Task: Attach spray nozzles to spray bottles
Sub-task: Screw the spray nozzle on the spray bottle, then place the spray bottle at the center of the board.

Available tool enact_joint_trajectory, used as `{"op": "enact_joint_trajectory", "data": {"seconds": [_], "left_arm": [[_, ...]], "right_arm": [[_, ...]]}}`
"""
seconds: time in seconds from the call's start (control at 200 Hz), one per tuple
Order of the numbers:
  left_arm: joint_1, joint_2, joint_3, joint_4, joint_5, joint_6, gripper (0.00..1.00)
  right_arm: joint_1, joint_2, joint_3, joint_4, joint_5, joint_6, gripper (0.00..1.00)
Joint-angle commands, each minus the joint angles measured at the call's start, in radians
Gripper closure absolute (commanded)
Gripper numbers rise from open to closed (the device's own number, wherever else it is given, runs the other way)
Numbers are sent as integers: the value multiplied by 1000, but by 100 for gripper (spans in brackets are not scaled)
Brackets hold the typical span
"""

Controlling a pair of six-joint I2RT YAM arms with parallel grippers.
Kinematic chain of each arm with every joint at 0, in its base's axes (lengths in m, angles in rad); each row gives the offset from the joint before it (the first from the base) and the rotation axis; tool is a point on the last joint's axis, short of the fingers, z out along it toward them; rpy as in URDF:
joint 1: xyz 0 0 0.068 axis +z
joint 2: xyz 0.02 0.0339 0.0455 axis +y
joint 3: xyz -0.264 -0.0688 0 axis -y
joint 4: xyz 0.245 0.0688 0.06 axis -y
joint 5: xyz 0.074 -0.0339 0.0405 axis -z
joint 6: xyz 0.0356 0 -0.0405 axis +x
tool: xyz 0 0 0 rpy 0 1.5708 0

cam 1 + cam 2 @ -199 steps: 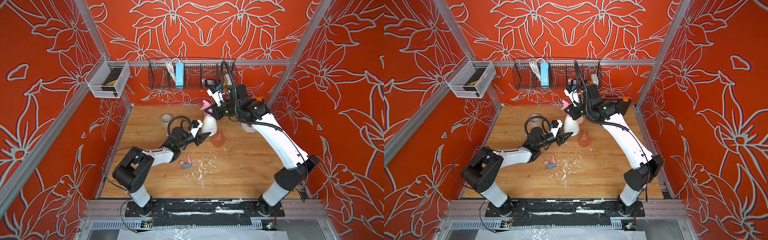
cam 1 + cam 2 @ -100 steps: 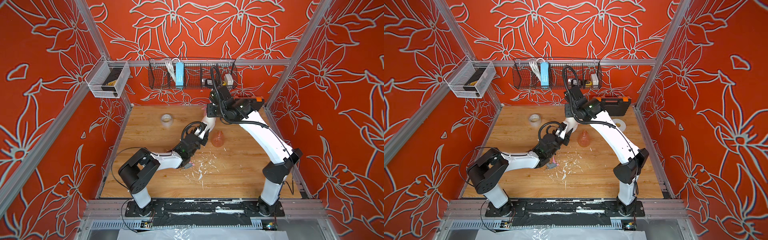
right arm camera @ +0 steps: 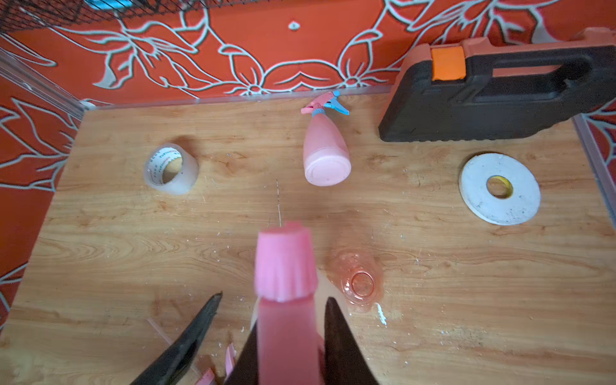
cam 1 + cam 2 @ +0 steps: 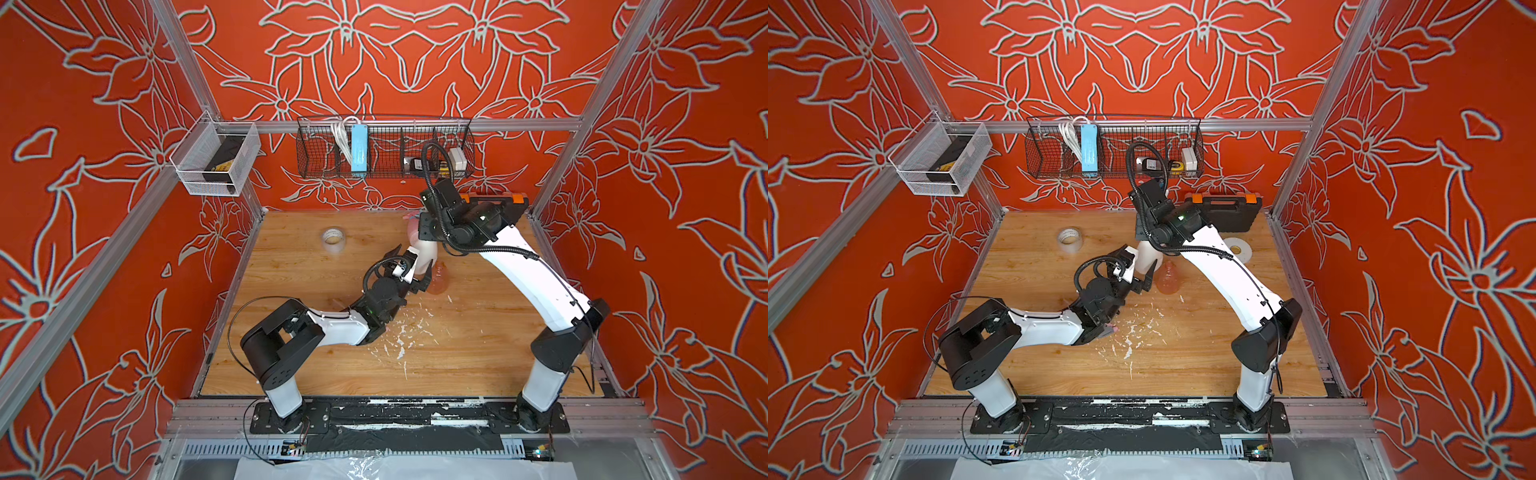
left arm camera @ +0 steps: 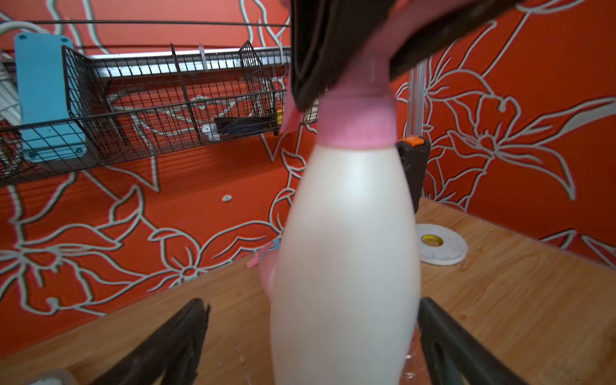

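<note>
Across the middle of the surface [image 4: 478, 357] we find the cream-white bottle [image 5: 346, 253] standing upright, its long axis vertical. Just beside it stands the orange bottle [image 3: 361, 283] with its neck bare. Farther back the pink bottle [image 3: 325, 156] lies on its side, already fitted.

Our left tool [image 5: 315, 336] meets the cream-white bottle from the side, low on the body. It is released, with the jaws spread to either flank and nothing gripped. Our right tool [image 5: 370, 40] comes down from above, in line with the bottle's axis, and is clenched on the pink nozzle [image 5: 356, 123], whose collar sits on the neck.

We judge the coming move turns on that vertical line. Any twist or lift by the right tool runs along it, and the left tool, nearer the body, would do the steadying.
</note>
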Motion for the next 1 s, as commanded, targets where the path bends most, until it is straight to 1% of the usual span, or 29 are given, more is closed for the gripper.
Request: {"op": "enact_joint_trajectory", "data": {"seconds": [0.0,0.125,0.21,0.27,0.365,0.43,0.525,0.686,0.806,0.946,0.996], "left_arm": [[5,-46,-22,104,18,5,2],[9,-74,-53,45,12,12,2],[25,-99,-70,-25,6,-10,2],[49,-118,-72,-110,-5,-58,2],[106,-139,-69,-248,-11,-171,2],[149,-153,-76,-306,-13,-246,2],[199,-175,-107,-335,-19,-335,2],[252,-172,-96,-436,-48,-437,2],[280,-160,-76,-489,-39,-491,2],[296,-159,-73,-490,-21,-520,2],[299,-159,-70,-493,-13,-533,2]], "right_arm": [[-31,1,18,-93,41,-33,100],[-109,-33,22,-84,52,-97,100],[-182,-81,-54,-14,40,-169,100],[-233,-130,-171,138,13,-235,100],[-316,-182,-356,352,-68,-279,100],[-369,-182,-430,462,-145,-279,100],[-415,-141,-498,572,-191,-291,100],[-467,-29,-520,679,-250,-284,100],[-482,53,-464,640,-256,-304,100],[-481,116,-432,595,-246,-322,95],[-481,122,-436,592,-252,-325,92]]}}
